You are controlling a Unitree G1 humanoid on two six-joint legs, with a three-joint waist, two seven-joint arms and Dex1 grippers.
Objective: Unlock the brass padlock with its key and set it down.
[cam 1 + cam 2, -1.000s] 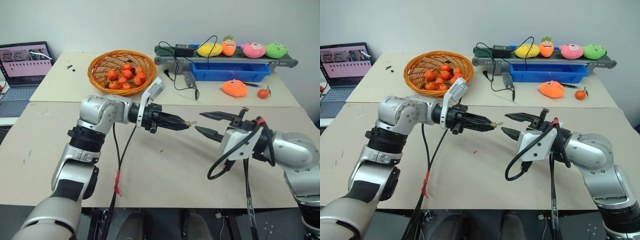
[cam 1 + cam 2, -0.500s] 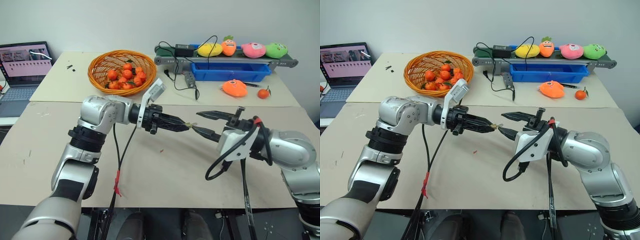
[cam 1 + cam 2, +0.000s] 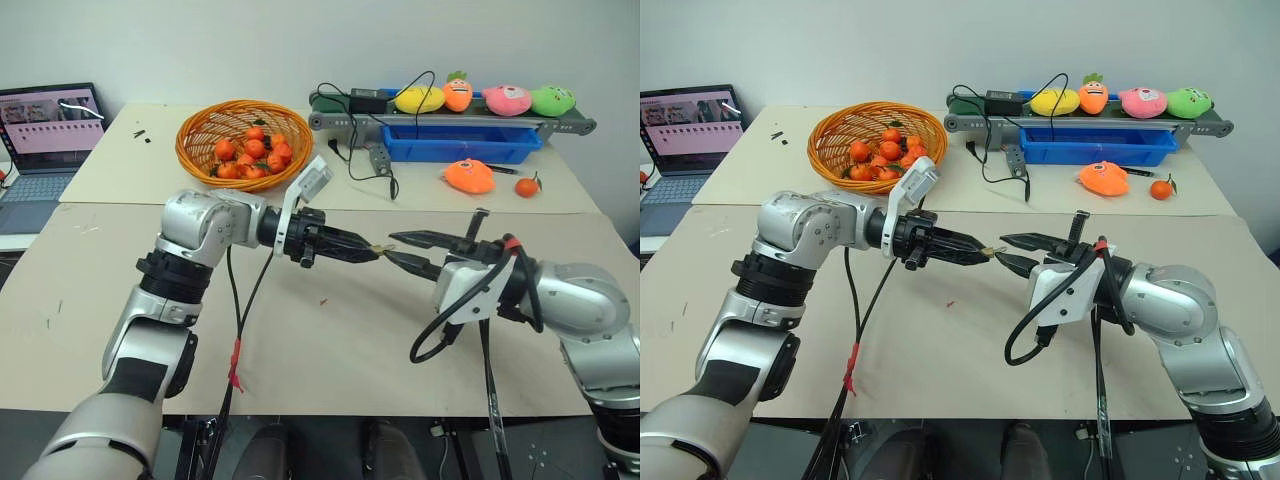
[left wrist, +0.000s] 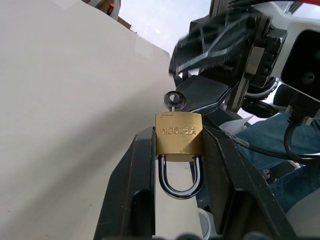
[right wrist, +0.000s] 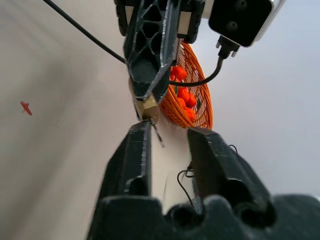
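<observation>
Beige board covers the counter (image 3: 330, 340), with a white wall behind it. From the head views, the brass padlock (image 4: 178, 140) is only a gold speck between the two black-fingered hands, held in the air above the counter's middle. The left wrist view shows far more: the left hand (image 4: 178, 165) is closed on the brass body, one finger on each side, the silver shackle hanging back between the fingers and the key (image 4: 174, 100) standing in the lock, its round head pointing away toward the right hand (image 3: 1008, 252). The right wrist view shows the key's head, seen edge-on, reaching in between the right hand's fingers (image 5: 134, 155), which stand partly apart; the head lies against one of them, and whether they grip it I cannot tell.

Behind, an orange basket (image 3: 200, 150) holds small oranges, a laptop (image 3: 45, 140) sits at the far left, and plush fruit toys (image 3: 485, 98) line a small conveyor over a blue tray (image 3: 460, 150). A red speck (image 3: 322, 299) lies on the counter below the hands.
</observation>
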